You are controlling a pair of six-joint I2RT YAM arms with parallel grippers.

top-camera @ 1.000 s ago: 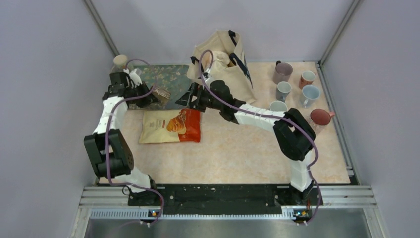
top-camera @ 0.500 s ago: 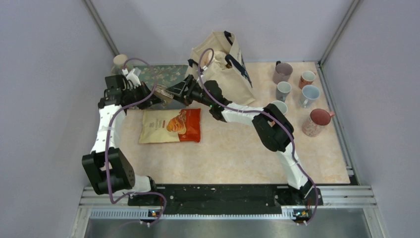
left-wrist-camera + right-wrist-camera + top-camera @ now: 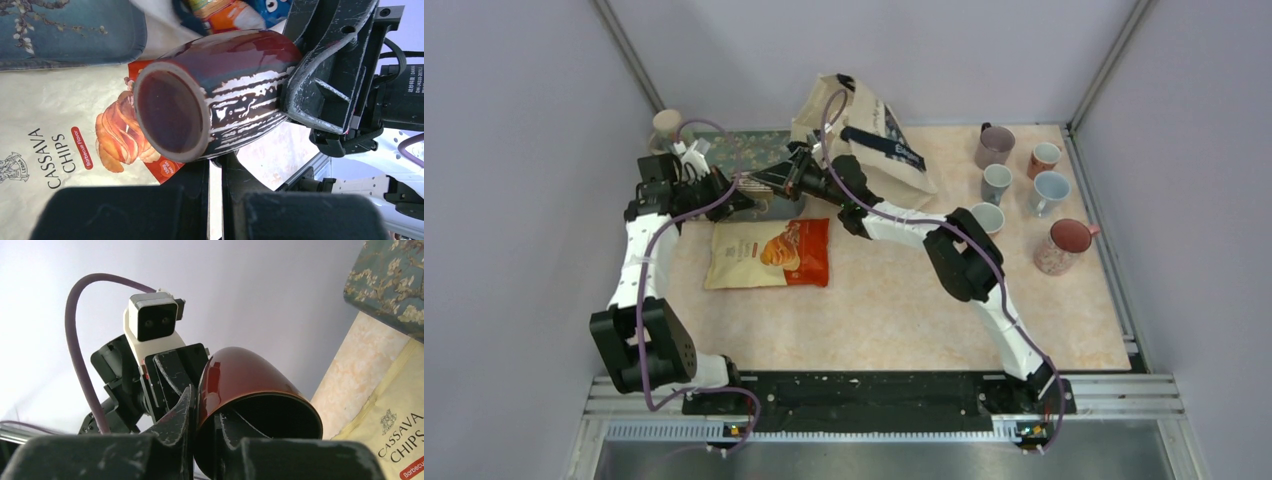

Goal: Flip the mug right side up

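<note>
A dark red mug (image 3: 759, 185) with white streaks hangs on its side above the table's back left, between both grippers. My left gripper (image 3: 729, 190) is shut on the mug (image 3: 225, 95) from below; its fingertips (image 3: 216, 170) meet at the underside, and what they pinch is hidden. The mug's recessed base faces the left wrist camera. My right gripper (image 3: 776, 180) is shut on the rim of the mug (image 3: 250, 365), one finger inside the open mouth and one outside (image 3: 202, 410). The mouth points toward the right arm.
A Cassava Chips bag (image 3: 769, 252) lies under the mug. A floral tray (image 3: 759, 150) and a jar (image 3: 667, 125) sit behind it. A cloth tote bag (image 3: 869, 135) leans at the back centre. Several mugs (image 3: 1014, 180) stand at the back right.
The right gripper has moved left to the mug and shut on its rim. The tote bag has tipped. The left gripper has kept its hold.
</note>
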